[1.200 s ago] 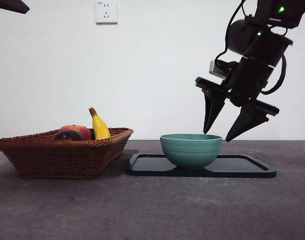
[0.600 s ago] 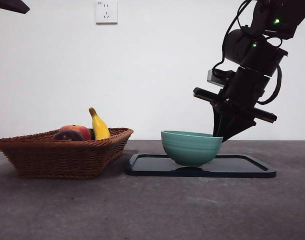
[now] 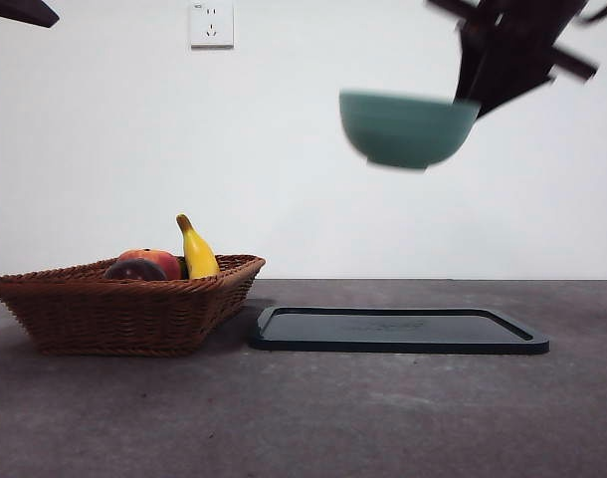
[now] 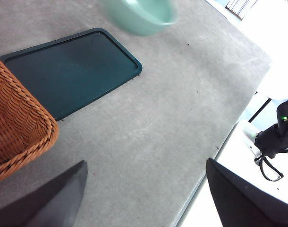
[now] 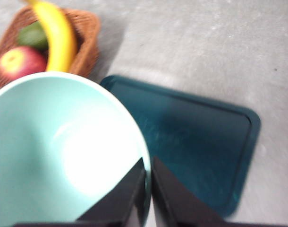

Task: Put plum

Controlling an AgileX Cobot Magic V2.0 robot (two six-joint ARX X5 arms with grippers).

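Right pincer (image 3: 470,97) pinching rim of smooth teal ceramic bowl (image 3: 405,127), bowl airborne high above flat dark rectangular tray (image 3: 398,330), blurred. Woven brown wicker basket (image 3: 124,304) just beside tray on grey matte bench (image 3: 313,418). Inside basket: small round dark maroon plum (image 3: 134,270) touching red-orange round fruit (image 3: 156,261), curved yellow banana (image 3: 197,249) upright behind. Left pincer (image 4: 144,198) spread wide, well apart from tray, over bare bench.

The plum (image 3: 134,270) is a small, round, dark maroon-purple fruit with smooth skin. It lies in the wicker basket (image 3: 124,309), only its top showing above the rim, touching the red-orange fruit (image 3: 156,262) at its 1 o'clock.
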